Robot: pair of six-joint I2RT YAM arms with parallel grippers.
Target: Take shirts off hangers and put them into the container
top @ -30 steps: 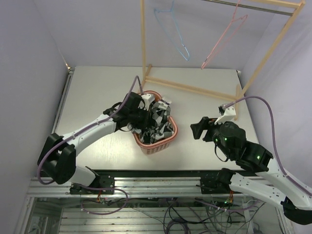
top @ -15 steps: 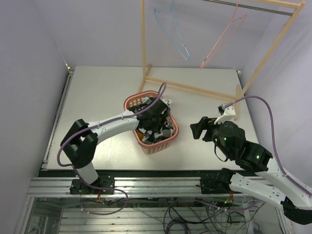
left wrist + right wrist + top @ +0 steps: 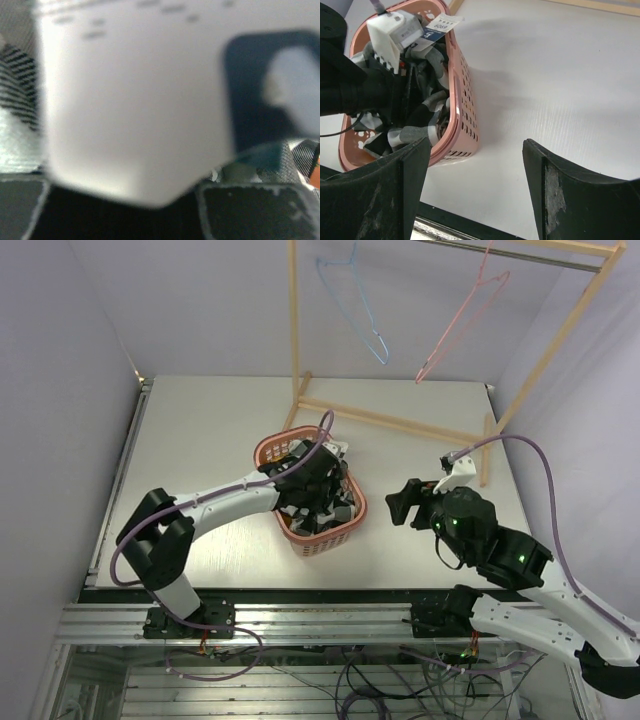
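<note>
**Left jaws in the basket, right jaws parted beside it**

The salmon-pink basket (image 3: 262, 452) (image 3: 465, 95) is set near the middle of the tabletop (image 3: 190, 430), somewhat closer to the near edge than to the far one. The shirts (image 3: 335, 512) (image 3: 420, 132) are heaped inside it. Black-and-white check cloth is seen in crumpled folds (a yellow plaid cannot be made out among them), and a paper label (image 3: 442, 22) lies over the rim at the basket's far end.

The left arm (image 3: 220, 502) is stretched from the near-left corner across to the basket, and the left jaws are sunk among the cloth. In the left wrist view a blurred white paper label fills most of the field, hard against the lens. Whether the left jaws are parted or closed, and whether cloth is gripped, cannot be told.

The right arm (image 3: 500, 555) is raised at the near-right corner, and the right jaws are turned toward the basket's right side, well apart from it. They are spread wide and nothing is held between them: only bare tabletop is seen in the gap in the right wrist view.

The wooden rack (image 3: 294, 330) is stood on the far right part of the tabletop. From its top rail the blue hanger (image 3: 352, 310) and the pink hanger (image 3: 455, 325) are hung, both bare, the blue toward the left post and the pink to its right.
</note>
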